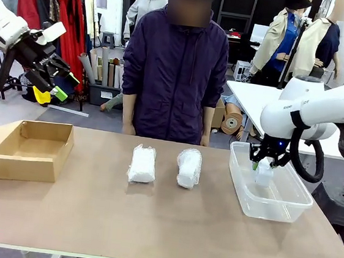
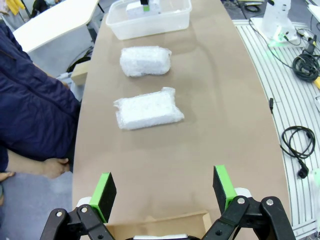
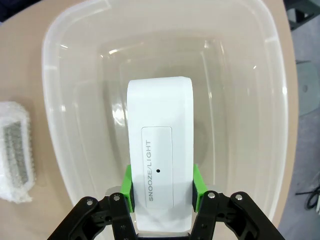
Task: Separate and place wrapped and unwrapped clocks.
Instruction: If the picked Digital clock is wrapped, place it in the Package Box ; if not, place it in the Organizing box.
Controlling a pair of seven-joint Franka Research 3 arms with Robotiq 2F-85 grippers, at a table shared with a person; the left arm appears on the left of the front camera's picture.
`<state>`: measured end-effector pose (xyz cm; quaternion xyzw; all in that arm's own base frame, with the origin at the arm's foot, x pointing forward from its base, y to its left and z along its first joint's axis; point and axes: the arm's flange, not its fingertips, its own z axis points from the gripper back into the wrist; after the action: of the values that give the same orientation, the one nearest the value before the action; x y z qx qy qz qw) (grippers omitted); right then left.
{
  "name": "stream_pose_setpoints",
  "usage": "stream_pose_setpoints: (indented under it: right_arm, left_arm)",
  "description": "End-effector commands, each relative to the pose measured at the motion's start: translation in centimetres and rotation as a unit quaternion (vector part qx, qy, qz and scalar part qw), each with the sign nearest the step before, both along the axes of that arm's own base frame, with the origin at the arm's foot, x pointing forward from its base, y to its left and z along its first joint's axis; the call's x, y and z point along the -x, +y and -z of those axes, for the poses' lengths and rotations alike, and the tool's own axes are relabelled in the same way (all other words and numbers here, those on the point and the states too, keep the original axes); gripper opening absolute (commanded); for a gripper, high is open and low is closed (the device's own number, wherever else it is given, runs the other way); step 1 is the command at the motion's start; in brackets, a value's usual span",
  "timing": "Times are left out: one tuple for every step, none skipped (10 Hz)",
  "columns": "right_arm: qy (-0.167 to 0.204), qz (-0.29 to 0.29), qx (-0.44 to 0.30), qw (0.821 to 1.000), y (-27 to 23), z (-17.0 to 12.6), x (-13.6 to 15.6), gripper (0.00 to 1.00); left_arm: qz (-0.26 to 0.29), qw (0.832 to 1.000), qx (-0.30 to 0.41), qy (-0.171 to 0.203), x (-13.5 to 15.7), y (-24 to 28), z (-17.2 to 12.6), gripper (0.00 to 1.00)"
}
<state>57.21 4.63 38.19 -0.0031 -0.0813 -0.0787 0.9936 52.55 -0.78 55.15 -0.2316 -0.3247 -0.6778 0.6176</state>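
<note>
Holding the bare clock (image 3: pixel 159 125) clamped low inside the tub (image 3: pixel 50 75), the right gripper (image 3: pixel 161 182) apparently sorts it from the wrapped clocks (image 1: pixel 142 163) (image 1: pixel 189 167); the left gripper (image 2: pixel 165 187) hangs open.

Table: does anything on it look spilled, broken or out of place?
Nothing stands out. Two wrapped clocks lie apart mid-table; the right gripper holds the bare clock inside the clear tub; the cardboard box stands open.

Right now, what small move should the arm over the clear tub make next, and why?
Probably ease the right tool down a little and open it. It is shut on the bare clock, held within the clear tub; whether the clock touches the tub's floor is unclear.
</note>
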Motion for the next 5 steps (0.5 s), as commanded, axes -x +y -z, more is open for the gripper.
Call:
stream_pose_setpoints:
  right_arm:
    - [-0.001,-0.003,0.012,1.000,-0.3,1.1,0.1,0.00]
    - [0.005,0.000,0.012,1.000,-0.4,1.7,0.2,0.00]
    - [0.009,0.001,0.014,1.000,-0.5,2.2,0.3,0.00]
    - [0.015,0.002,0.014,1.000,-0.6,2.8,0.4,0.07]
    - [0.022,0.003,0.015,1.000,-0.7,3.0,0.6,0.21]
  left_arm:
    - [0.000,1.000,-0.001,0.001,0.4,0.0,-0.1,1.00]
    - [0.000,1.000,-0.001,0.001,0.4,0.0,-0.1,1.00]
    - [0.000,1.000,-0.001,0.001,0.4,0.0,-0.1,1.00]
    - [0.000,1.000,-0.001,0.001,0.4,0.0,-0.1,1.00]
    - [0.000,1.000,-0.001,0.001,0.4,0.0,-0.1,1.00]
